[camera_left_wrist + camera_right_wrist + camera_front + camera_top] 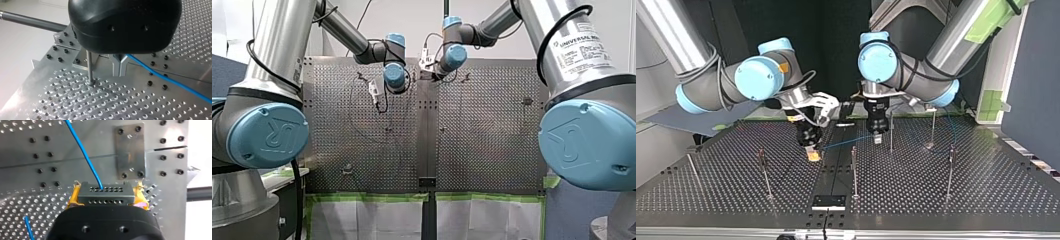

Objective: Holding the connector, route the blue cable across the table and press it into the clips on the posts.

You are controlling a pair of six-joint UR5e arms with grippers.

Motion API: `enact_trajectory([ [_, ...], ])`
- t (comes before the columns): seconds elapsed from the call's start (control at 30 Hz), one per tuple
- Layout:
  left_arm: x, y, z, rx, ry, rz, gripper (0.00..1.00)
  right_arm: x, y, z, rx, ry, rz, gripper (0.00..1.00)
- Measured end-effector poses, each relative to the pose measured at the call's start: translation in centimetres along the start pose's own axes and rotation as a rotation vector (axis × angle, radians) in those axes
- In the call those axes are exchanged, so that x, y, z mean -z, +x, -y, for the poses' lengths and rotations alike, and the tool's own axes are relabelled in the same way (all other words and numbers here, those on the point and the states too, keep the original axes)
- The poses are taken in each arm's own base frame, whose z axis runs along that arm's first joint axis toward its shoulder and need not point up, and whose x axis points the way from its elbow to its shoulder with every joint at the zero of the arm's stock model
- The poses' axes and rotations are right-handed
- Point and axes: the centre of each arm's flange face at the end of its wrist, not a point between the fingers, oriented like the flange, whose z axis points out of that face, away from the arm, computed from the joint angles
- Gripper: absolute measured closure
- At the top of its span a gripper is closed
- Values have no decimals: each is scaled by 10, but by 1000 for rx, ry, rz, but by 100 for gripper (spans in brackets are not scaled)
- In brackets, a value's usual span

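Top view, read left to right. My right hand hangs low over the perforated bench, pointing down. In the right wrist view its yellow pads are pressed against the two ends of the connector, a dark grey block with two rows of small holes, which the hand pinches firmly. The blue cable leaves a hole in the upper row and runs ahead of the hand over the bench, passing beside a screwed-down metal plate. A second short stretch of the cable lies on the bench beside the hand's black body.

In the top view the cable then crosses the bench's middle strip to my left hand, which also points down, its tips just above the bench. In the left wrist view its metal fingers are drawn together, with only a thin seam between them. The cable emerges just beside them, under the black body, and slants away over the bench. Whether the fingers nip it cannot be told. A thin upright post stands in the bench just beside the fingers, apart from them.
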Motion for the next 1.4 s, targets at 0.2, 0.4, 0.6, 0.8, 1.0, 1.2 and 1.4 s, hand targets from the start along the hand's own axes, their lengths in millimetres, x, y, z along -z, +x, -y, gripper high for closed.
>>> enact_trajectory([
  [0.2,-6,-12,8,4,31,18,100,4,10,-4,-3,0,-12,100],
  [0.4,-14,-29,14,13,43,43,100,6,17,-7,-4,4,-20,100],
  [0.6,-21,-34,11,17,54,52,100,7,20,-7,-4,21,-21,100],
  [0.8,-32,-37,2,20,62,60,100,4,21,-10,-18,41,-22,100],
  [1.0,-52,-43,-13,24,69,81,100,-2,22,-20,-38,52,-24,100],
  [1.2,-73,-32,-20,4,86,51,100,-14,11,-32,-46,43,-7,100],
  [1.4,-91,-18,-18,5,119,38,100,-21,17,-45,-47,26,-21,100],
])
